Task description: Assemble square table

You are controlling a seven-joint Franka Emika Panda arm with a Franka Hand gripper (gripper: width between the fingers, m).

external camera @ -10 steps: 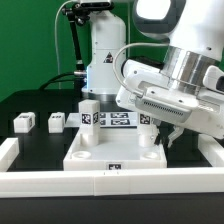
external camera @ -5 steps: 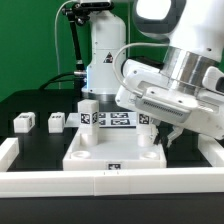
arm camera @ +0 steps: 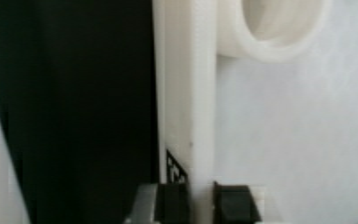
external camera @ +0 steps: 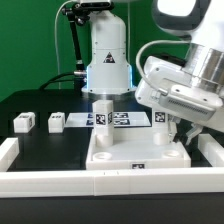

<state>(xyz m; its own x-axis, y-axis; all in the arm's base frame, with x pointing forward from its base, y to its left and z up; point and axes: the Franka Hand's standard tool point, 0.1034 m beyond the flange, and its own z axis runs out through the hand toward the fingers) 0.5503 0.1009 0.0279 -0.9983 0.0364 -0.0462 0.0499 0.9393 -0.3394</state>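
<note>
The white square table slab [external camera: 130, 160] lies flat behind the front rail, with two white legs [external camera: 102, 115] standing upright at its back corners. Two loose tagged legs [external camera: 24, 122] [external camera: 56, 122] lie on the black table at the exterior view's left. My gripper [external camera: 180, 135] is at the slab's right side. In the wrist view my gripper [arm camera: 194, 200] has its dark fingers [arm camera: 234, 200] on either side of the slab's raised rim [arm camera: 185, 100], shut on it. A round socket [arm camera: 282, 30] of the slab shows beyond.
The marker board [external camera: 125, 118] lies behind the slab, in front of the robot base [external camera: 105, 55]. Long white border rails [external camera: 60, 180] run along the front and sides of the work area.
My gripper and the slab, with its two upright legs, have shifted toward the exterior view's right. The two loose legs have not moved.
</note>
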